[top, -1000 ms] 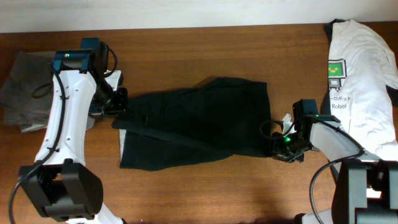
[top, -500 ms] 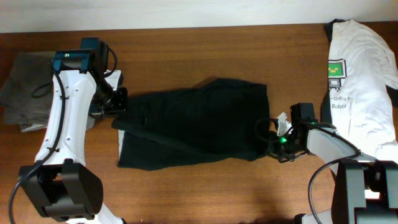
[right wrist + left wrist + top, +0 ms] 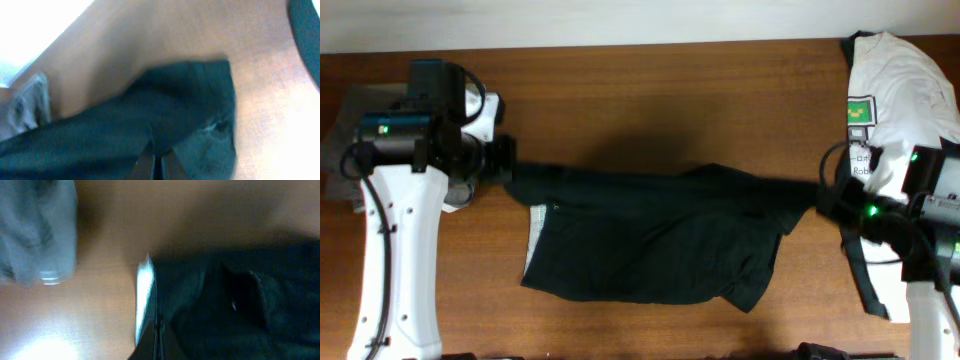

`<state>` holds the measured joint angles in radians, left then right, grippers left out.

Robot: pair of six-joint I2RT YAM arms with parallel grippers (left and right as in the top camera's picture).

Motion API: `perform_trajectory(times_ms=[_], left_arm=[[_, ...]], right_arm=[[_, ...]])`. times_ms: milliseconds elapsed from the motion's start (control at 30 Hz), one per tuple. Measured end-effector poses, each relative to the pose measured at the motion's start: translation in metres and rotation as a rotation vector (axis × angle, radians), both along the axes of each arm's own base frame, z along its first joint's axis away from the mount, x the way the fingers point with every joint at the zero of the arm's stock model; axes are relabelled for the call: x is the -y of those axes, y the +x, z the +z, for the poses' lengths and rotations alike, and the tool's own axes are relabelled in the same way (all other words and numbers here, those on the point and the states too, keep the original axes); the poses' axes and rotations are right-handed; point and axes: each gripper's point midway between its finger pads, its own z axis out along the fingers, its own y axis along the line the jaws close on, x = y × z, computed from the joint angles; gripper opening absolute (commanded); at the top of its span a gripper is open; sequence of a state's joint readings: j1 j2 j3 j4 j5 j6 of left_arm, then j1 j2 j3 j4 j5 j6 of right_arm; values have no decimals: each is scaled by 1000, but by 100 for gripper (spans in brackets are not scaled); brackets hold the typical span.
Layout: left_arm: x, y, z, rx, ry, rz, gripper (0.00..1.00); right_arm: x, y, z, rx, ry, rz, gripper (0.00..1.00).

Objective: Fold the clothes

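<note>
Overhead: black shorts (image 3: pixel 650 245) spread wide across the wooden table (image 3: pixel 670 90), top edge pulled into a near-straight line between the two arms, lower part loose and wrinkled, faint shadow on the wood just above the top edge. At the shorts' upper-left corner the left gripper (image 3: pixel 510 170) is pinched onto the fabric, next to no gap between the fingers. The left wrist view is blurred but shows dark cloth running right up to the fingertips at the bottom edge. At the shorts' upper-right end the right gripper (image 3: pixel 817 197) is likewise clamped tight on a bunched strip of black cloth. The right wrist view shows its two fingers nearly touching, fabric fanning away from them. The pale grey inner waistband (image 3: pixel 533 240) shows as a thin upright strip on the shorts' left edge, just below the left hold. The shorts' right side tapers up into the right pinch, with one leg corner hanging at the lower right. The grey garment (image 3: pixel 342 135) lies well left of the shorts, past the left arm and partly hidden by it, apart from them. The white printed T-shirt (image 3: pixel 900 90) lies right of the shorts, beyond the right gripper, print facing up, right arm over its lower part; can't tell if it touches the shorts. Both wrist views are motion-blurred, so fine grip detail is not readable
</note>
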<state>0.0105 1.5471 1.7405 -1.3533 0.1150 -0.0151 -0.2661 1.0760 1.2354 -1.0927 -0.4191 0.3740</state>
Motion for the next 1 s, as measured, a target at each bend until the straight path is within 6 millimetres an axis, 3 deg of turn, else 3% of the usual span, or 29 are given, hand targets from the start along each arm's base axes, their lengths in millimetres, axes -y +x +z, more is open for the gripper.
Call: perform_trajectory(times_ms=[100,167,200,233,267,300,333,367,433,467,533,567,600,633,667,700,733,767,833,867,900,933,1000], left_arm=[[0,47,11,163,13,0,1],[1,102,-8,235,16,-3,3],[2,125,-18,267,16,-5,29],[5,178,-35,371,10,-9,59],[5,201,-63,374,9,0,71],[2,218,-77,400,9,13,74],[-2,223,-84,399,1,33,75],[-10,220,-84,382,1,51,75],[-24,193,-79,265,8,77,71],[-25,173,-78,190,13,76,57],[-22,137,-80,65,21,50,56],[-20,113,-83,-16,27,29,63],[-19,100,-83,-56,32,14,63],[-18,82,-82,-116,36,1,64],[-17,59,-75,-168,34,-5,65],[-17,51,-67,-168,35,-8,65],[-16,28,-55,-205,33,-9,64],[-16,18,-43,-191,33,-3,62],[-15,17,-50,-196,28,7,52],[-15,15,-69,-226,23,12,50],[-13,4,-104,-299,10,17,50],[-13,2,-121,-313,7,17,51],[-11,-16,-168,-376,2,18,51]], right_arm=[[7,51,-18,-6,58,-15,4],[6,108,-56,-16,104,22,8],[5,133,-67,17,118,33,48],[3,185,-85,115,135,55,64],[1,208,-99,172,159,78,68],[-2,221,-106,208,206,107,73],[0,222,-110,207,279,125,74],[7,218,-108,207,317,131,73],[39,197,-107,164,403,92,74],[42,182,-109,108,411,83,75],[35,164,-96,77,384,99,80],[28,137,-81,28,319,85,88],[26,123,-60,47,243,82,95],[26,94,-45,14,137,49,98],[27,66,-18,45,30,19,94],[25,37,-3,44,-19,-4,83],[23,6,10,49,-76,-24,69],[23,-5,8,21,-83,-35,61],[27,-5,-43,-158,-53,-30,49],[26,-6,-77,-275,-15,-20,62],[19,-11,-122,-435,39,7,75],[12,-14,-142,-509,57,30,75],[-13,-11,-203,-669,71,135,64]])
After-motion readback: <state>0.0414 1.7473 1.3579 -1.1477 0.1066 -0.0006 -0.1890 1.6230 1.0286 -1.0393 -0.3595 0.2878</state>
